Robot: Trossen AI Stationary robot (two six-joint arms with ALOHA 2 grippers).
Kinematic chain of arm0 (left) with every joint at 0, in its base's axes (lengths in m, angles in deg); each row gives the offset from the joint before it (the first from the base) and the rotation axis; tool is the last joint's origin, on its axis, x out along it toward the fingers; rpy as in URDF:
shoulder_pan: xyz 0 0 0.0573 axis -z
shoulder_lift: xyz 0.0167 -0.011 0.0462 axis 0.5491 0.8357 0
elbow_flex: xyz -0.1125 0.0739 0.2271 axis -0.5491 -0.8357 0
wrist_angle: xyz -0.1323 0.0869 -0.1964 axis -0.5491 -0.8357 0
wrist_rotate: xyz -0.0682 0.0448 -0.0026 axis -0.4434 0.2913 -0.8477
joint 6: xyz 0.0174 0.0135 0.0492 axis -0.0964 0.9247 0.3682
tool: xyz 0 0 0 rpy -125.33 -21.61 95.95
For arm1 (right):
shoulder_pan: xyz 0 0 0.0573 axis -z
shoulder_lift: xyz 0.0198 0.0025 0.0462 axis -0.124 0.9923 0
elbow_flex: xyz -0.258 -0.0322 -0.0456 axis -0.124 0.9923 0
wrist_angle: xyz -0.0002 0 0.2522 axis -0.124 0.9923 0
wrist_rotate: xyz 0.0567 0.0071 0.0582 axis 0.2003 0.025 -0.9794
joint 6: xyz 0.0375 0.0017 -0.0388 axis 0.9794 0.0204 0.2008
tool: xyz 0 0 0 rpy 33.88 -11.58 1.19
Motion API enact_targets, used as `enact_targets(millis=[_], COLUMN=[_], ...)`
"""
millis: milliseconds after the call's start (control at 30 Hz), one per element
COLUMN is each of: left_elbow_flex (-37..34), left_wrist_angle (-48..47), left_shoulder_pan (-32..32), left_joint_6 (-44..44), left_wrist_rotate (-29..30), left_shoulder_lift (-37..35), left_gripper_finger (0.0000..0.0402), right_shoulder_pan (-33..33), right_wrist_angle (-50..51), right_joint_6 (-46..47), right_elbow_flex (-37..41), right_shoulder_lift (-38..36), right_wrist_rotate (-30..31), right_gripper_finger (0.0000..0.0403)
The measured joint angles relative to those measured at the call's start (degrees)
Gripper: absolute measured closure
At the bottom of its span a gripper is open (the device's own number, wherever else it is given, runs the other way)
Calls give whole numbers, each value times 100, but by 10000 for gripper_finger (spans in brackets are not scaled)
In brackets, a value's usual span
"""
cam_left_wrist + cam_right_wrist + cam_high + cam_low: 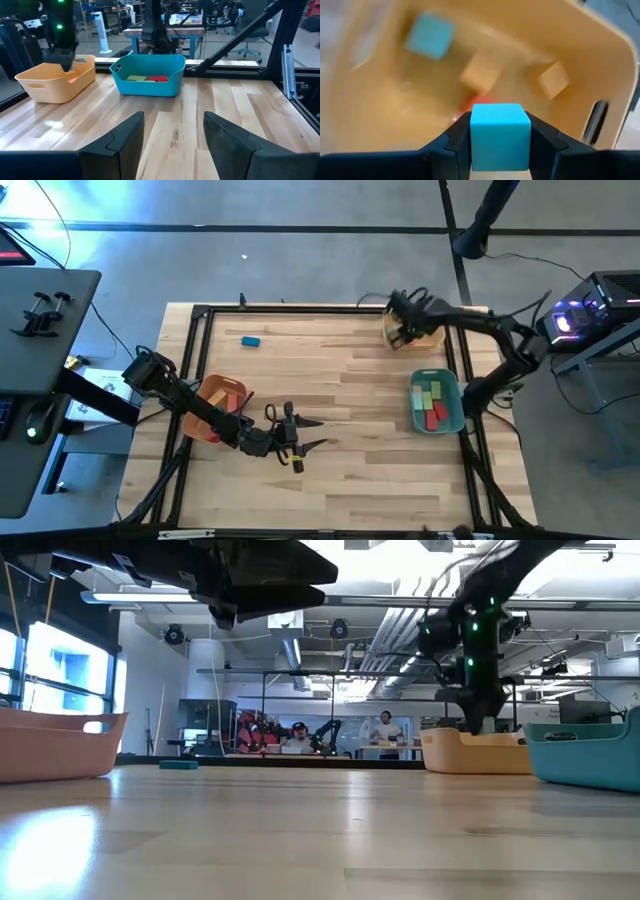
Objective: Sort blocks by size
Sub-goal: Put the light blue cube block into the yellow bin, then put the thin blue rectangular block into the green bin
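Right tool point(499, 137) clamps a teal cube point(499, 135) directly above the yellow bin point(425, 333).

Judging from this, an early or crooked letting-go could bounce the cube off the cubes already inside or off the rim onto the bench point(340, 360). The left tool point(172, 145) hangs with fingers parted and nothing between them, over the bench beside the orange bin point(215, 395). A lone teal block point(250, 340) lies unsorted far from both; the teal bin point(438, 405) holds flat bars.

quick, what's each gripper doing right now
Left gripper: open, holding nothing, above the table near the orange bin.
Right gripper: shut on a light blue cube, over the yellow bin.
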Motion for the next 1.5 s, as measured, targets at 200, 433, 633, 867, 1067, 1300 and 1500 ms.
enact_targets(millis=[200, 433, 633, 867, 1067, 1300, 1500], left_elbow_flex=[0, 0, 0, 0, 0, 2, 0], left_wrist_angle=[-73, -128, -128, -1263, -4034, -6749, -7826], left_shoulder_pan=[11, 11, 11, -44, -955, -2844, -4721], left_joint_6=[-145, -244, -280, -1079, -2890, -2851, -2076], left_wrist_rotate=[2, 4, 39, 1155, 563, -513, -1691], left_shoulder_lift=[-1, 0, -1, -336, -1566, -2440, -2647], left_gripper_finger=[209, 209, 209, 209, 209, 209, 208], right_shoulder_pan=[847, 1013, 938, -18, -1774, -3521, -4364], right_wrist_angle=[-582, -486, -250, -526, -1661, -2694, -3230], right_joint_6=[-429, -863, -985, -1217, -956, -1515, -2087], right_elbow_flex=[0, 0, 0, 0, 0, 0, 445], right_shoulder_lift=[277, 292, -94, -1264, -1854, -1321, -320], right_wrist_rotate=[-270, -285, 281, 321, 271, 257, 145], right_gripper_finger=[272, 189, 167, 164, 164, 163, 163])
